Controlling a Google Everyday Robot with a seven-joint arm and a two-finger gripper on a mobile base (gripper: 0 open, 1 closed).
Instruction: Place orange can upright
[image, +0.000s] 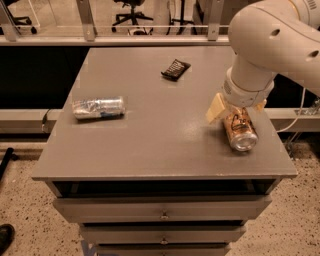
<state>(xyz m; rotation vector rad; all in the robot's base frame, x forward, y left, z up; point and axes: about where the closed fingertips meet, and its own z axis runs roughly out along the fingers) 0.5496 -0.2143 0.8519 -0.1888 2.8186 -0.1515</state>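
Observation:
The orange can (240, 131) lies on its side near the right front corner of the grey table (150, 130), with its silver top pointing toward the front edge. My gripper (236, 111) hangs from the white arm (270, 45) right over the can's far end. It is open. One tan finger (216, 107) shows on the can's left side and the other (260, 105) peeks out on its right. The wrist hides the far end of the can.
A silver-and-blue can (98, 107) lies on its side at the table's left. A small dark packet (175, 69) lies at the back middle. Drawers sit under the tabletop. The right table edge is close to the orange can.

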